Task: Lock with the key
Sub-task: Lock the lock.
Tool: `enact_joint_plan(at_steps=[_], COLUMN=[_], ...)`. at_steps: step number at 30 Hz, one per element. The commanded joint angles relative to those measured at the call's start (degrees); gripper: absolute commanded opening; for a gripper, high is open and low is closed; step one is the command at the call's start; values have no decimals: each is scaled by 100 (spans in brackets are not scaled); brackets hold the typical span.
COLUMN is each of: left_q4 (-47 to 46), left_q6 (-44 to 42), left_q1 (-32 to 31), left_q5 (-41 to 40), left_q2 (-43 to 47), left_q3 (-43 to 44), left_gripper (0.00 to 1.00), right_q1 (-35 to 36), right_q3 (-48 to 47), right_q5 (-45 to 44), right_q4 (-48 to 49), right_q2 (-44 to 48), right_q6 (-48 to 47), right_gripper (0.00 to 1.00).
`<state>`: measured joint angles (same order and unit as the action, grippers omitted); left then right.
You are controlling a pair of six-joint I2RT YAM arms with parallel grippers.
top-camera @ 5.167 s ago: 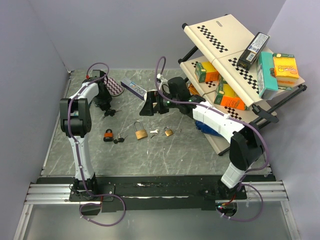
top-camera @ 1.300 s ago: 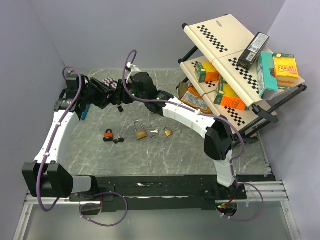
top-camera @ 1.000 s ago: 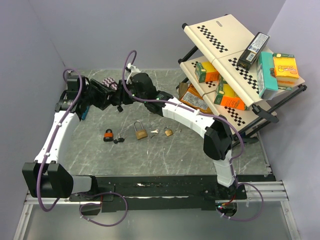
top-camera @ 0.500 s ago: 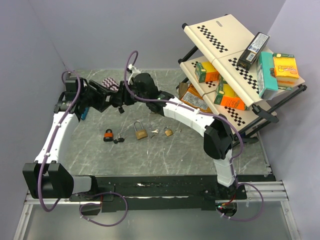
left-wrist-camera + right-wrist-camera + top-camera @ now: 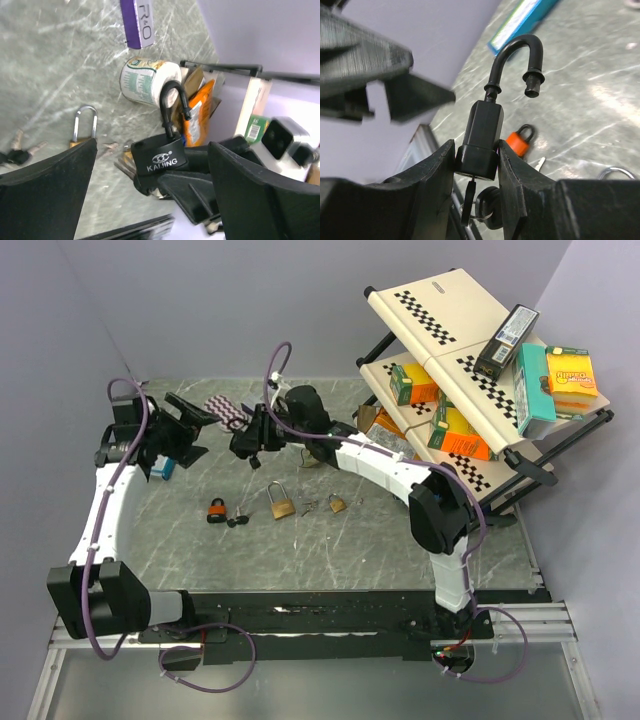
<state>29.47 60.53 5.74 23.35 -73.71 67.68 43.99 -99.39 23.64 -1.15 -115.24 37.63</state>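
A black padlock [image 5: 482, 130] stands upright between the fingers of my right gripper [image 5: 477, 155], which is shut on its body. Its shackle [image 5: 517, 55] is swung open, one end free. A key [image 5: 469, 200] sticks in the bottom of the lock, with a ring and a second key hanging from it. In the left wrist view the same black padlock [image 5: 160, 157] shows its printed face, with its shackle [image 5: 172, 107] raised. My left gripper [image 5: 152, 145] is open and apart from the lock, to its left [image 5: 185, 425]. The right gripper [image 5: 248, 440] is held above the table.
On the table lie an orange padlock [image 5: 216, 510] with keys [image 5: 238, 520], a brass padlock [image 5: 281, 502], a small brass padlock [image 5: 337, 504] and loose keys [image 5: 308, 505]. A tilted rack [image 5: 470, 380] with boxes stands at the right. A purple box [image 5: 137, 22] and a roll [image 5: 145, 80] sit at the back.
My left gripper has opened wide and pulled back to the left, away from the black padlock. The right gripper has shifted slightly right, still holding the lock.
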Motion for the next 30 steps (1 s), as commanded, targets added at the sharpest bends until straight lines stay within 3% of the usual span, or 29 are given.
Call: enact_joint_plan(at_steps=[1, 4, 8, 13, 14, 19, 20, 23, 30], left_q4=[-117, -232, -232, 444, 515, 1102, 1322, 1588, 517], left_q6=[-1384, -2263, -4096, -5989, -6801, -9142, -10122, -11288, -11599], left_q1=[199, 261, 279, 279, 287, 270, 270, 174, -335], left_q5=[853, 1547, 2566, 3699, 3798, 4238, 4343, 4222, 3905], left_q2=[58, 322, 823, 1244, 1437, 2035, 2210, 2623, 3293], left_q3=[448, 456, 317, 448, 396, -53, -97, -413, -1046], left_gripper=[96, 96, 96, 96, 96, 95, 95, 92, 77], right_q1=[-153, -303, -434, -558, -558, -690, -698, -707, -699], right_q3=[235, 692, 1429, 2168, 2240, 2634, 2714, 2960, 3330], right_q5=[1255, 2029, 2864, 3726, 3814, 4350, 4421, 4649, 4931], right_q4=[1397, 1774, 1960, 2381, 2417, 2733, 2960, 3330, 4087], right_q2=[818, 1221, 1794, 2400, 2471, 2796, 2823, 2928, 2902], right_q6=[192, 289, 218, 517, 596, 868, 1052, 1421, 2020], right_gripper=[0, 0, 0, 0, 0, 0, 0, 0, 0])
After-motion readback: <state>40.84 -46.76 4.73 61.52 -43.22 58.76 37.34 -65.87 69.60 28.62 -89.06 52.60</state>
